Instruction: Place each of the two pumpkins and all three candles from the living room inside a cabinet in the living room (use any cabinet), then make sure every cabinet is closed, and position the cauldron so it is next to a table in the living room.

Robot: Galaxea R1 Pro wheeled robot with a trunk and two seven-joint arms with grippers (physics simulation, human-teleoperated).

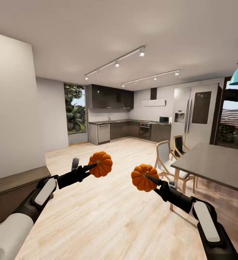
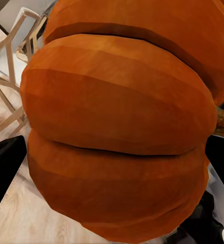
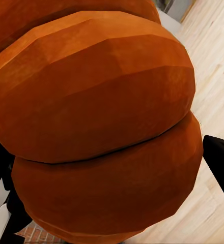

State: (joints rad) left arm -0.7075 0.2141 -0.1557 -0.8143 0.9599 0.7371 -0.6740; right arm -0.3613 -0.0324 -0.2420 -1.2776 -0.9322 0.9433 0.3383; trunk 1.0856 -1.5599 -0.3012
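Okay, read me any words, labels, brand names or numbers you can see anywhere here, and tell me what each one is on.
None can be read.
The two ribbed orange pumpkins, left and right, are unmarked.
The tall silver fridge and small white microwave are too distant to show lettering.

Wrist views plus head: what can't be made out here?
- Left wrist view: the left pumpkin covers the left gripper's fingertips, so the contact is hidden.
- Right wrist view: the right pumpkin blocks the floor ahead and the right gripper's grip.
- Head view: the cabinet is cut off by the left edge; its fronts, open or closed, can't be judged.
- Head view: the table runs off the right edge.
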